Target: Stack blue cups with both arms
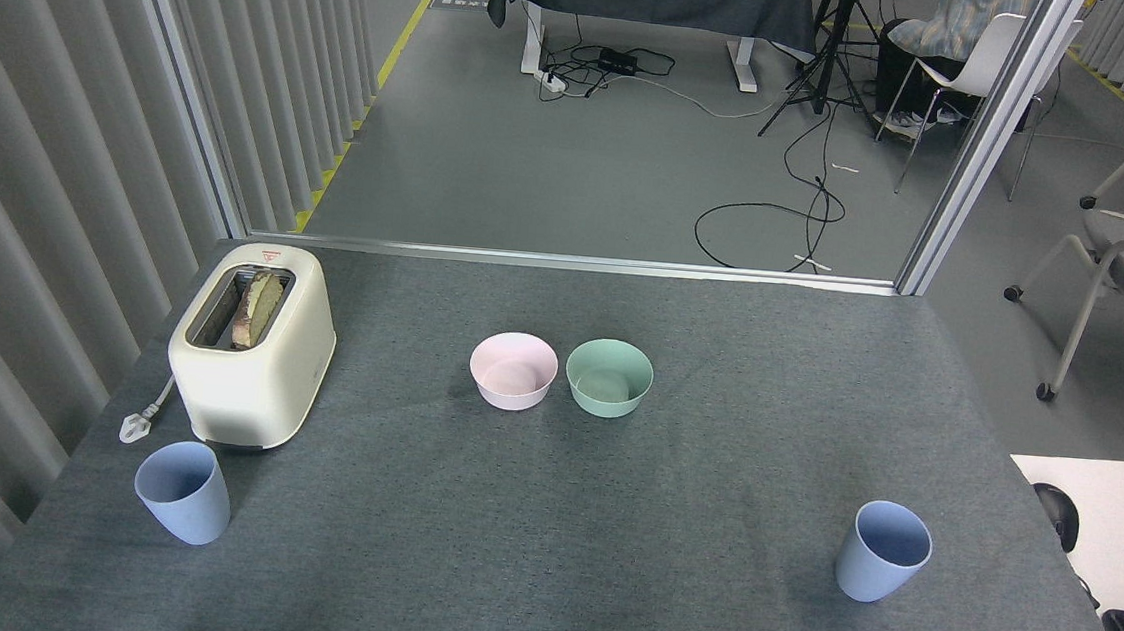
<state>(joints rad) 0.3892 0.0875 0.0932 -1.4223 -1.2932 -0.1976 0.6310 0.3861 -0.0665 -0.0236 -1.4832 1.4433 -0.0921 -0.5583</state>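
On the bench (542,575), 2 blue cups stand upright, well apart: left cup (182,492), right cup (882,565). Neither end effector is in view, so their state is unknowable.

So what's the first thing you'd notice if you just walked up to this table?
Probably the cream toaster at the table's left, with bread sticking up in its slot. Then the pink bowl and mint-green bowl side by side in the middle. Last, two blue cups standing upright far apart near the front edge, the left cup just before the toaster and the right cup alone.
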